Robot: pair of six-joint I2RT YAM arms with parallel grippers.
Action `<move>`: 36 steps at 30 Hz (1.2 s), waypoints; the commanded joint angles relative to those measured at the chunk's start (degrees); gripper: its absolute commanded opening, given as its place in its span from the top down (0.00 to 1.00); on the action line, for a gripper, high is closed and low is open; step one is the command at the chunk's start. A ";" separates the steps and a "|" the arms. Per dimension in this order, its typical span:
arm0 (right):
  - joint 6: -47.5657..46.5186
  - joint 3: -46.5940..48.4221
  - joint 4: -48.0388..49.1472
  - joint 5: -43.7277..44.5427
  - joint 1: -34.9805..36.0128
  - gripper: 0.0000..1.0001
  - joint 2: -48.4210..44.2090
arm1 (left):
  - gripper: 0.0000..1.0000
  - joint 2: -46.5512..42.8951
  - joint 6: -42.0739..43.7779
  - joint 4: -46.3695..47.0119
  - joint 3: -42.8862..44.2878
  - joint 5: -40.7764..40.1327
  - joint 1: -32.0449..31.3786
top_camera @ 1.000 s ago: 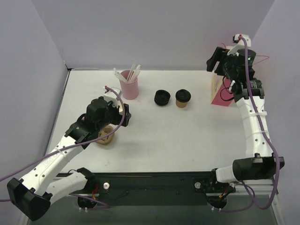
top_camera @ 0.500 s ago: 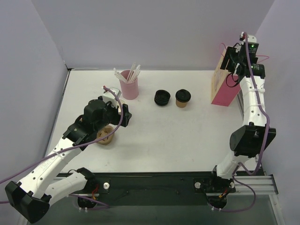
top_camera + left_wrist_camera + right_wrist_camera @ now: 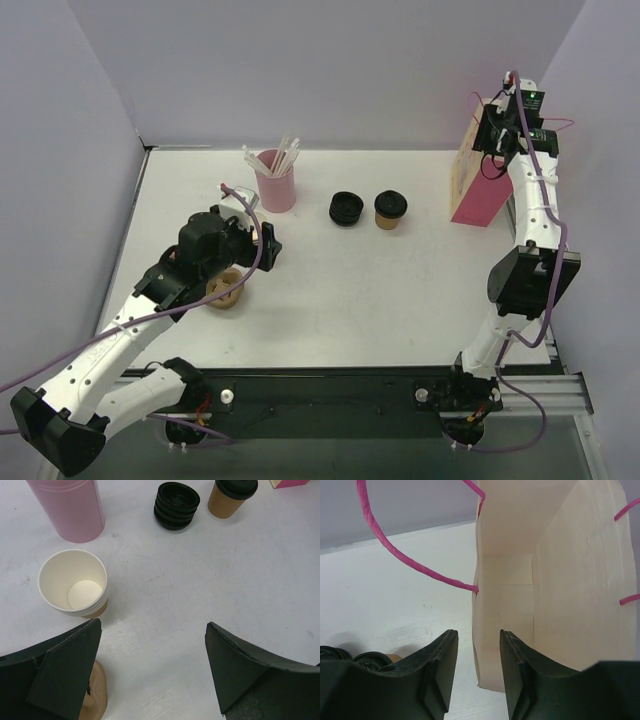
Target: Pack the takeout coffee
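Note:
The takeout coffee point(image 3: 390, 209) point(image 3: 231, 497), a small brown cup with a black lid, stands upright at the middle back of the table. Neither gripper touches it. The pink-and-cream paper bag point(image 3: 470, 190) point(image 3: 560, 580) stands open at the back right. My right gripper point(image 3: 497, 135) point(image 3: 478, 645) hangs over the bag's mouth, its jaws astride the top edge of the left wall with a gap on both sides. My left gripper point(image 3: 268, 243) point(image 3: 152, 625) is wide open and empty over bare table at the left.
A stack of black lids point(image 3: 346, 208) point(image 3: 176, 505) sits just left of the coffee. Further left stands the pink cup of straws point(image 3: 276, 180) point(image 3: 70, 507). An open paper cup point(image 3: 75, 587) is near my left fingers. A tan round piece point(image 3: 225, 290) lies under the left arm.
The right arm swung up and back, bringing its gripper down over the bag's top edge, and its jaws have narrowed. The left arm has barely moved.

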 commanded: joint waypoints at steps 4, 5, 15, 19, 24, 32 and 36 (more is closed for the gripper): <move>-1.17 3.77 -1.51 0.03 -0.71 0.65 1.63 | 0.05 -1.06 0.39 3.32 0.01 0.37 0.16; -1.08 3.95 -1.51 -0.40 -0.80 0.70 1.81 | 0.05 -1.15 0.39 3.32 0.01 0.28 0.16; -1.08 1.85 -3.88 5.89 0.16 1.00 -4.07 | 0.05 -1.15 0.57 3.32 -0.17 -0.51 0.16; -2.47 -3.16 -4.67 11.79 2.36 1.00 -11.61 | 0.05 -1.50 0.57 3.41 -0.25 -0.86 0.16; -3.71 -9.57 -7.22 16.81 4.90 1.00 -18.92 | 0.05 -1.77 0.74 3.41 -0.43 -1.12 0.07; -0.13 -14.06 -16.26 21.39 10.79 1.00 -32.19 | 0.05 -2.21 0.92 3.85 -0.78 -1.83 0.07; 0.68 -17.84 -19.78 15.16 13.95 1.00 -38.26 | 0.05 -2.47 0.92 4.02 -1.13 -2.79 -0.01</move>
